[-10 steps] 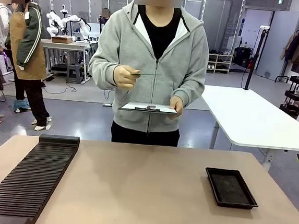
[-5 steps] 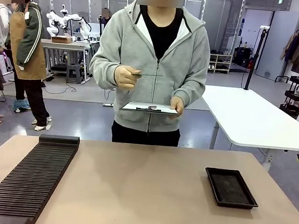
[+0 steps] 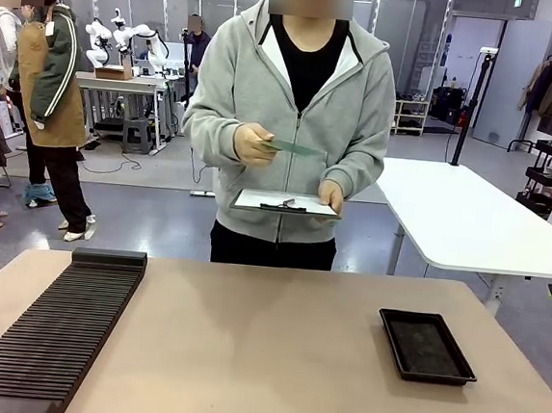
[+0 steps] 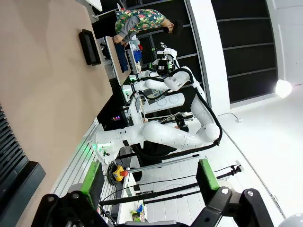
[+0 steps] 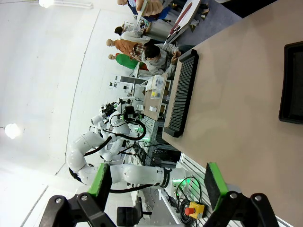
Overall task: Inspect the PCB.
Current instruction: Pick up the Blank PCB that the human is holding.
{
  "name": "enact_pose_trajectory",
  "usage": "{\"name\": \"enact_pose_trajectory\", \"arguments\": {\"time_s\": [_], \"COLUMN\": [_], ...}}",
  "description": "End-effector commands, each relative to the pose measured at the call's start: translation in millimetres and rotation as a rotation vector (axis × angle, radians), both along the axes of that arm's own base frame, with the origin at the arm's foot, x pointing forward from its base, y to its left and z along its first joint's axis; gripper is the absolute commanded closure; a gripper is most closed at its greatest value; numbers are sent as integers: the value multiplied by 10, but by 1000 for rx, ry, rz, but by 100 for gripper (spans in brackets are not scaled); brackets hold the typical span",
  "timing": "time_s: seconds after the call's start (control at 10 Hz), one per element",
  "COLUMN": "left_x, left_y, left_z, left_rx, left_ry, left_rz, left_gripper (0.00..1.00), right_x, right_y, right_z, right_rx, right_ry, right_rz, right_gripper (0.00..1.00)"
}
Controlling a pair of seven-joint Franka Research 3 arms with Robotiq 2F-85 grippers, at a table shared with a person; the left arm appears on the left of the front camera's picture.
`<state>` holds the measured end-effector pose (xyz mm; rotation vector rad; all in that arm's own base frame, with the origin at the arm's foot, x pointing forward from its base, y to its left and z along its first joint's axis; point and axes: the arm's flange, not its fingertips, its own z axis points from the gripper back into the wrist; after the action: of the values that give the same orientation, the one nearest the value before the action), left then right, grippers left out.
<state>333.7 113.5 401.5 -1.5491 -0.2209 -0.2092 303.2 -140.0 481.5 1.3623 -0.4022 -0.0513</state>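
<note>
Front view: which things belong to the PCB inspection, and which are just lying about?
In the job: PCB, held up in the person's hand; white clipboard, held in the other hand, probably for notes.
Lying about: black tray and black slotted rack, both on the table, untouched.

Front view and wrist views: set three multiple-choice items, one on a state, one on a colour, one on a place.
1. The left gripper and right gripper are: A open; B shut; C one open, one shut.
2. The tray is: A white; B green; C black.
3. The PCB is: A in the tray; B in the person's hand, above the clipboard; C in the left gripper.
Key: 1 A, pads stand wide apart; 2 C, dark all over; 3 B, the hand holds one end.
</note>
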Motion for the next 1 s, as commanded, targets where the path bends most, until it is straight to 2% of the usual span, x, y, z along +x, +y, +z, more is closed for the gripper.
{"name": "enact_pose_trajectory", "arguments": {"time_s": [0.0, 0.9], "left_x": [-11, -11], "left_y": [7, 7], "left_z": [-3, -3], "left_rx": [0, 0], "left_ry": [4, 4], "left_rz": [0, 0], "left_gripper": [0, 0], "right_x": [-5, -5], "right_y": [-7, -7], "right_z": [9, 9], "right_rx": [-3, -3], "right_ry": [-21, -21], "right_rz": [2, 2], "right_gripper": [0, 0]}}
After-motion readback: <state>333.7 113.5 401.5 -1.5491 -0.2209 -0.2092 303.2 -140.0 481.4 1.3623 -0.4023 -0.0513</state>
